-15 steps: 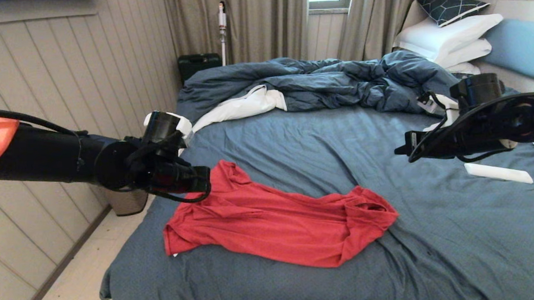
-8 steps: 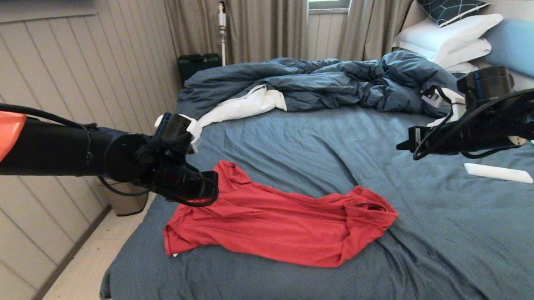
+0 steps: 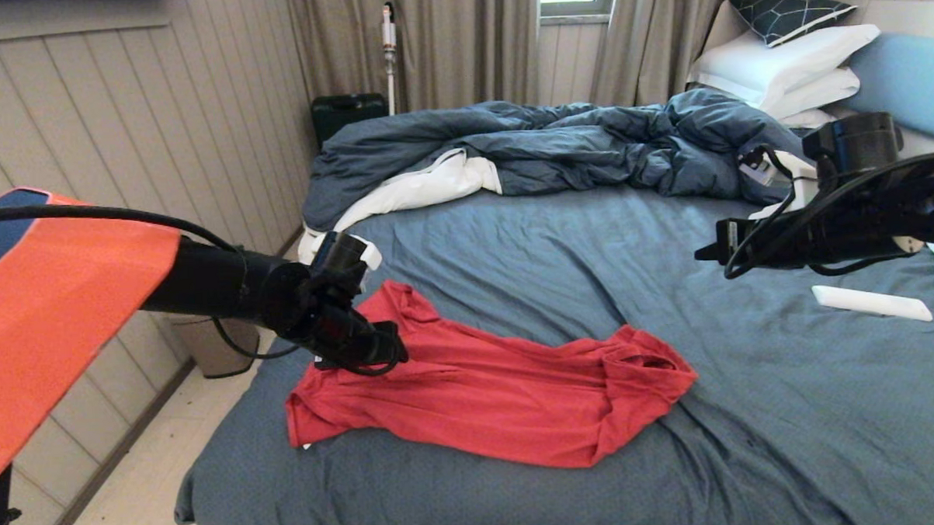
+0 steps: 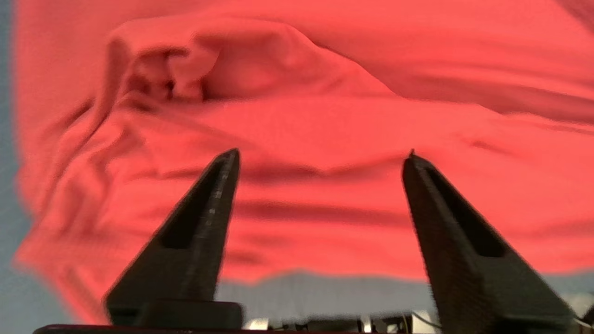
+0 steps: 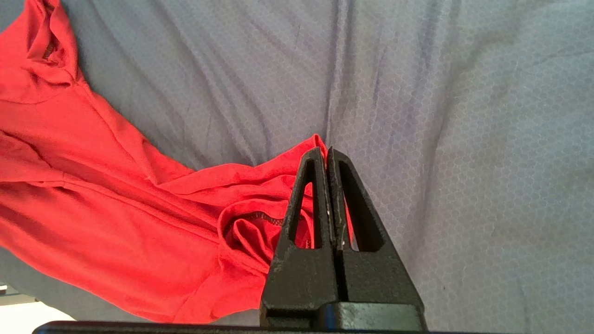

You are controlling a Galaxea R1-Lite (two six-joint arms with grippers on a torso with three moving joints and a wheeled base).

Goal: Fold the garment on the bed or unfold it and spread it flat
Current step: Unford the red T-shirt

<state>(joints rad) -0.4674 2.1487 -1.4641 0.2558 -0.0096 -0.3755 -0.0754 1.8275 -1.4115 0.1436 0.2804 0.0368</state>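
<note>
The red garment [image 3: 487, 390] lies crumpled in a long strip across the slate-blue sheet of the bed [image 3: 791, 422]. My left gripper [image 3: 388, 351] hovers low over the garment's left end, near the bed's left edge. In the left wrist view that gripper [image 4: 320, 153] stands open, its two fingers spread wide over rumpled red cloth [image 4: 297, 116], with nothing between them. My right gripper [image 3: 707, 252] hangs in the air above the right side of the bed, well clear of the cloth. In the right wrist view it [image 5: 326, 150] is shut and empty, with the garment's far end [image 5: 116, 185] below it.
A rumpled dark blue duvet [image 3: 556, 147] with white lining fills the back of the bed. White pillows [image 3: 786, 69] and a patterned cushion lie at the back right. A white flat object [image 3: 872, 303] rests on the sheet at the right. The wall and floor lie left of the bed.
My left arm has reached forward, to the right and down onto the garment's left end, and its gripper has gone from shut to open. The right arm has barely shifted.
</note>
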